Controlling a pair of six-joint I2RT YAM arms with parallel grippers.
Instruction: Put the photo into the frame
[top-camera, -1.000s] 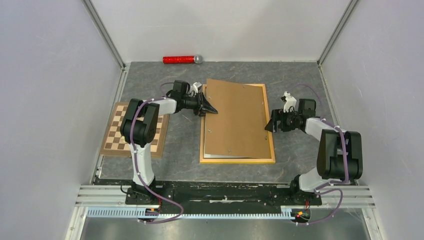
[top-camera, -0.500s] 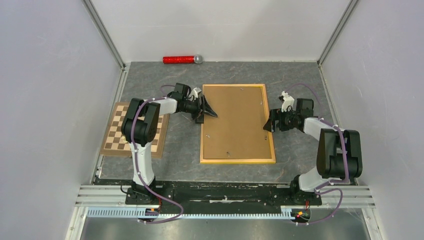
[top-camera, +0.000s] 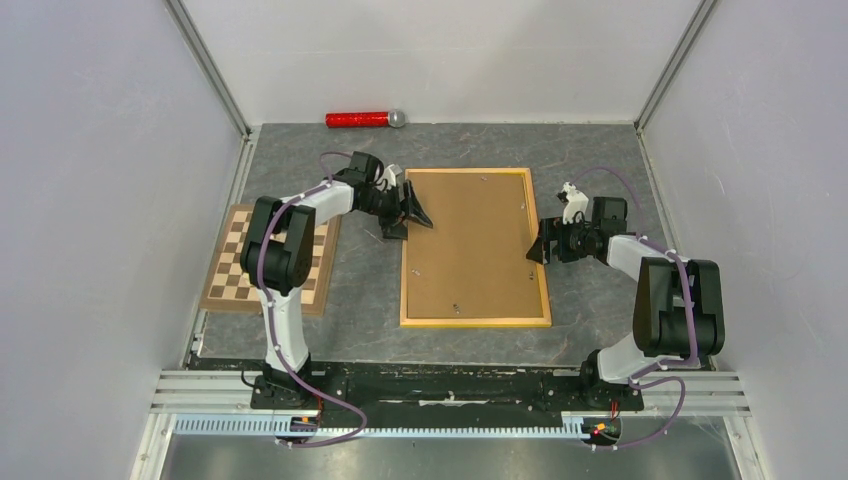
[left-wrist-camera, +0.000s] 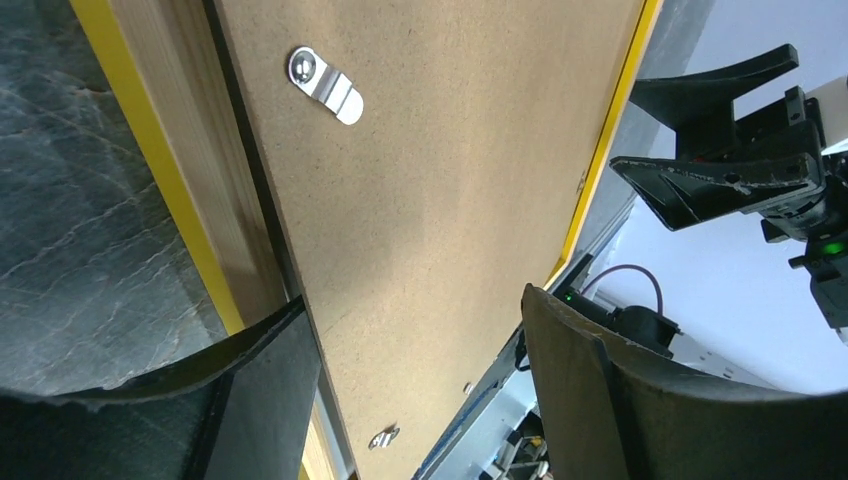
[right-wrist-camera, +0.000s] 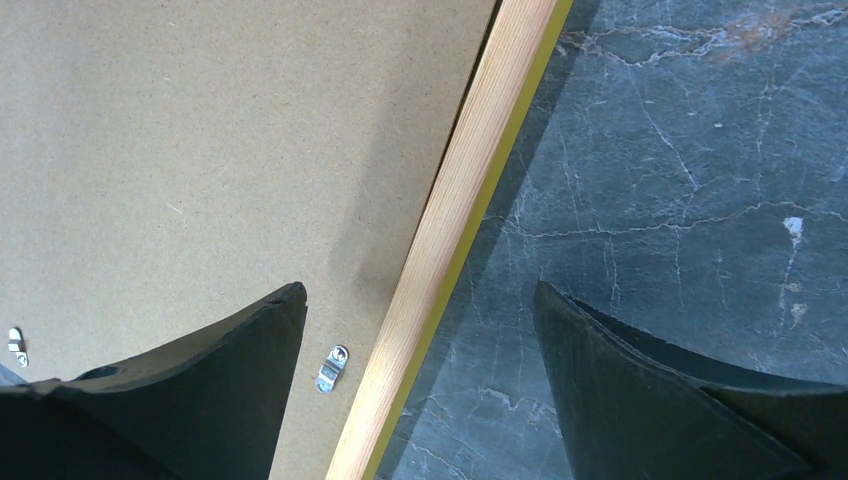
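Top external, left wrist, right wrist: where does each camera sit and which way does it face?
Top external: above and behind the bases, looking down at the table; left arm and right arm flank the frame.
Left wrist: over the frame's left rail, looking across the backing board to the right gripper; left gripper open.
Right wrist: looking down on the right rail; own open fingers show.
Shared: both wrist views show board and clips.

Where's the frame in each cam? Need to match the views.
Top external: the frame lies flat at the centre of the picture.
Left wrist: one rail runs diagonally down the left side; the opposite rail's yellow edge shows at upper right.
Right wrist: one rail crosses the middle diagonally.
Shared landmark: the brown backing board inside the frame, with its metal clips.
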